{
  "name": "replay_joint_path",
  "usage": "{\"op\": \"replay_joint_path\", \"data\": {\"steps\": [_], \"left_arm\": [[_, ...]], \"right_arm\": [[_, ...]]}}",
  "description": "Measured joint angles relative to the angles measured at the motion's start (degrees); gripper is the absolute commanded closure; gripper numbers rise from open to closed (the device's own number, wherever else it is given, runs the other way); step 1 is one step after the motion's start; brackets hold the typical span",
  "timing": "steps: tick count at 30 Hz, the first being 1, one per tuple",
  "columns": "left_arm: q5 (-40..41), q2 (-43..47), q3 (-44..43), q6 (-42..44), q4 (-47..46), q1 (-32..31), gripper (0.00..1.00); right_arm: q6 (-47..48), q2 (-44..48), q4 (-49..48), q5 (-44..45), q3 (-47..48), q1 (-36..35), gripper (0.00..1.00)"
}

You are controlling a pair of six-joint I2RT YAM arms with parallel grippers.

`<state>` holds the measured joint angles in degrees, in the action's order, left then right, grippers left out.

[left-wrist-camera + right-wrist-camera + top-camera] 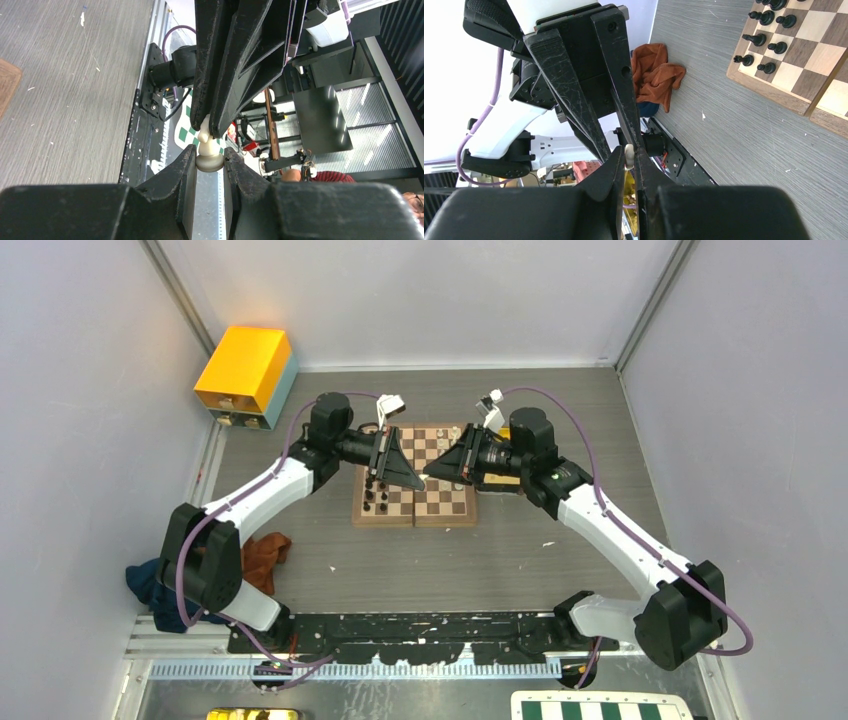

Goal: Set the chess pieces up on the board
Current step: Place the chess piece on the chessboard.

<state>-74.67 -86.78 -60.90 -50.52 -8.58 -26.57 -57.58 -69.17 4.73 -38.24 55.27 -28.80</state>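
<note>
**Technician:** State the condition of the left gripper.

**Inspector:** The left gripper is clamped on the cream-white piece. Its two fingers press on the round base from opposite sides. The left wrist view shows contact on both sides.

**Technician:** And the right gripper?

**Inspector:** The right gripper meets the left one tip to tip. Its fingers are drawn in against the upper part of the same cream-white piece. In the right wrist view the piece fills the narrow gap between them. Both grippers therefore have hold of one piece, the left at the base and the right at the head.

**Technician:** Give the position of that piece relative to the board.

**Inspector:** In the top view the two sets of fingertips meet over the board, near its centre seam and toward the near half. The piece is too small to make out in that view. Its height above the squares cannot be read.

**Technician:** List what stands on the board.

**Inspector:** The black pieces stand in two short rows along the board's left edge. They are upright and apart from both grippers.

**Technician:** And the surroundings?

**Inspector:** The board lies on the grey table. An orange cloth lies beside the left arm's base. A yellow box sits in the far left corner.
</note>
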Motion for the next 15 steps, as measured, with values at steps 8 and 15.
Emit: {"op": "replay_joint_path", "data": {"steps": [8, 15], "left_arm": [[1.4, 0.0, 0.2, -0.1, -0.5, 0.0, 0.67], [2.3, 0.0, 1.2, -0.2, -0.9, 0.0, 0.58]], "right_arm": [[0.5, 0.0, 0.4, 0.0, 0.0, 0.0, 0.99], [1.6, 0.0, 0.9, 0.0, 0.0, 0.0, 0.99]]}}
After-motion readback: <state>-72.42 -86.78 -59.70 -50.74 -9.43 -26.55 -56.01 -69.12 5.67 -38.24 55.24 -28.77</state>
